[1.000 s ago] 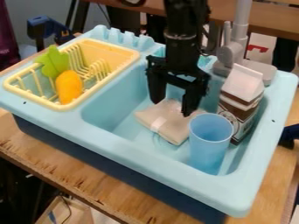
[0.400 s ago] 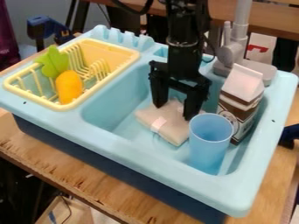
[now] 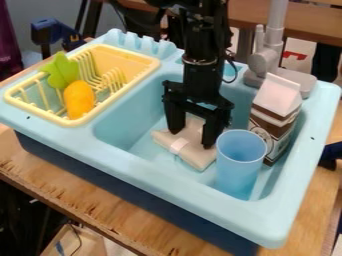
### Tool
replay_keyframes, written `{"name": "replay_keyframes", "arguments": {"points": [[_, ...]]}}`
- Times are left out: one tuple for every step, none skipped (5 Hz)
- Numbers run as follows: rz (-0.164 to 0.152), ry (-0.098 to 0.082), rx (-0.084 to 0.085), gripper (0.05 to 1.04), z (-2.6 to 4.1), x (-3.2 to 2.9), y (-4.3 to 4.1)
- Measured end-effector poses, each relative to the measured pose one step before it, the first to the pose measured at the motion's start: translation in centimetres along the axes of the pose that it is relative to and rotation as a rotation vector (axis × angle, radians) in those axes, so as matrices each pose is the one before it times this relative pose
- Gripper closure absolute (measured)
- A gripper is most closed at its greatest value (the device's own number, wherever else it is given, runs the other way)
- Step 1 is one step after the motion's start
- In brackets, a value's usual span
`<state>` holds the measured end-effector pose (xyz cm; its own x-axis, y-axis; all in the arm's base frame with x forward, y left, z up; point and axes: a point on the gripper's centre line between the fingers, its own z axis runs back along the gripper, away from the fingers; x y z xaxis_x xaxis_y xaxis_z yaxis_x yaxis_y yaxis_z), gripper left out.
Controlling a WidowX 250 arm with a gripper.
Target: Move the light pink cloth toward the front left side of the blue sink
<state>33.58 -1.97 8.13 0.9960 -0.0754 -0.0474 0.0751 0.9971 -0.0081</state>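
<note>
1. Wooden table [image 3: 87, 200] carries the toy sink [image 3: 167, 187]; faucet [image 3: 274, 45] stands at its back.
2. Beige bundle [image 3: 199, 157] w/ a pale band lies flat in the basin, below my gripper [image 3: 192, 137]. Sink floor supports it, so nothing needs to hold it up.
3. Blue cup [image 3: 240, 167] is upright just beside the bundle, mouth up. Carton [image 3: 274, 115] stands behind it near the basin wall, prob. parked there to keep the middle free for access.
4. Yellow rack [image 3: 123, 57] sits on the sink's other end; its walls contain the orange item [image 3: 79, 100] and green piece [image 3: 61, 71], prob. to stop them rolling off.
5. Arm pose: coming from the top edge, near-vertical, gripper pointing down. I've got its fingers spread w/ part of the bundle visible btwn them; no grasp AFAICT. Can't tell if the tips touch it. Cup's v. close to one finger, so sideways clearance looks tight, IMO.
</note>
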Motion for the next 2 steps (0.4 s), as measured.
{"name": "replay_keyframes", "arguments": {"points": [[0.0236,0.0057,-0.0134,0.075,-0.19,-1.011,0.128],[0.0495,0.023,0.0005,0.075,-0.087,-1.54,-0.058]]}}
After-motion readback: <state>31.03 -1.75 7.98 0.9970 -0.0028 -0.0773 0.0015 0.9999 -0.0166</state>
